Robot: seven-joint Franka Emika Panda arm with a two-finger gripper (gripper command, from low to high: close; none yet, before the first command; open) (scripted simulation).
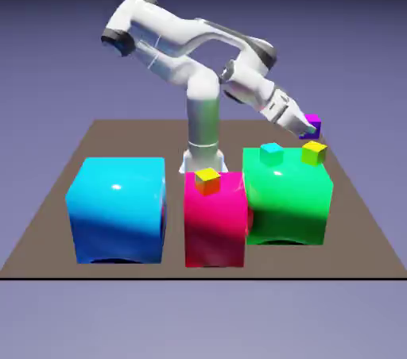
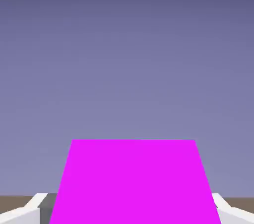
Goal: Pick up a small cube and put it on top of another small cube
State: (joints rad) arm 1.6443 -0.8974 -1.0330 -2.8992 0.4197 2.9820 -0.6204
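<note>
Fingers (image 1: 307,130) closed on purple cube (image 1: 313,126), right of frame; carrying stage. Next: align above yellow-green cube (image 1: 314,154).

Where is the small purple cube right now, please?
In the exterior view, the small purple cube is toward the right, at the fingers, appearing just above the yellow-topped cube on the green block.

This is a simulated robotics scene, shown by the rendered white arm (image 1: 203,103), brown tabletop (image 1: 48,230), glossy colored blocks (image 1: 121,210) and plain blue-violet backdrop (image 1: 334,32).
</note>
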